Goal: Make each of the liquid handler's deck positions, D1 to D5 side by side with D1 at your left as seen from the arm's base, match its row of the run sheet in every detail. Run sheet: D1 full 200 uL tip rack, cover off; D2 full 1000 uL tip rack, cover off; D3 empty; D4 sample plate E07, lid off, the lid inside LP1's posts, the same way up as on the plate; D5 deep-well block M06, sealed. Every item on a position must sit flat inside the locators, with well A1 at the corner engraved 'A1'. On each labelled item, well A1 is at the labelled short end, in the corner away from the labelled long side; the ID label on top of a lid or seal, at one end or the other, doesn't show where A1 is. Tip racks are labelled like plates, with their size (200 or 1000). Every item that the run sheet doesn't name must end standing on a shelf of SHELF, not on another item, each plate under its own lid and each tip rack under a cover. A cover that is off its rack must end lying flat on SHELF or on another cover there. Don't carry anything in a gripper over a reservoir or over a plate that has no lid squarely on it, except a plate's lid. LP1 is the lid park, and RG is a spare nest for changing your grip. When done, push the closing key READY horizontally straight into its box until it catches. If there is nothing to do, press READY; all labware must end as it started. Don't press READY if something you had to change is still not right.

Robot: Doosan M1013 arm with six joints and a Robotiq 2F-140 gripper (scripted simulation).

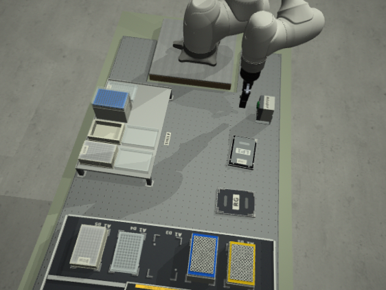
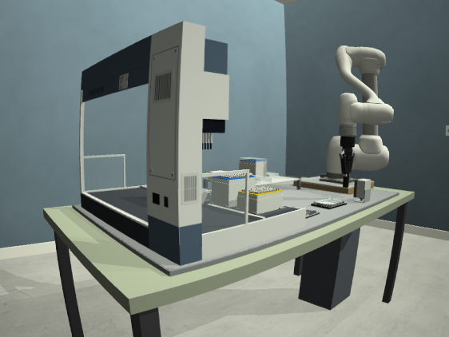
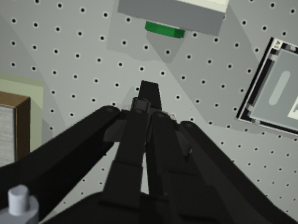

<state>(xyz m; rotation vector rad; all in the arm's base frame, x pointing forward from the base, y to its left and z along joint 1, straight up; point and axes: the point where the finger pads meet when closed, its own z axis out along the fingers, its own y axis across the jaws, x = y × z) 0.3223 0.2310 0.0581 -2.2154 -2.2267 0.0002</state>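
Observation:
My gripper (image 1: 243, 103) is shut and empty, low over the table just beside the READY box (image 1: 265, 108); it also shows in the wrist view (image 3: 150, 90) with the green READY key (image 3: 164, 29) a short way ahead of the fingertips. The lid park LP1 (image 1: 242, 152) holds a clear lid. On the deck, D5 holds a sealed deep-well block (image 1: 88, 247), D4 an unlidded plate (image 1: 127, 251), D3 (image 1: 167, 252) is empty, D2 holds a blue-rimmed tip rack (image 1: 204, 255) and D1 a yellow-rimmed tip rack (image 1: 242, 262).
SHELF (image 1: 128, 130) carries a covered blue tip rack (image 1: 112, 103), an open reservoir (image 1: 106, 132), a deep-well block (image 1: 97, 153) and flat clear covers (image 1: 140, 136). The spare nest RG (image 1: 235, 202) stands empty. The liquid handler's gantry (image 2: 176, 132) rises over the deck.

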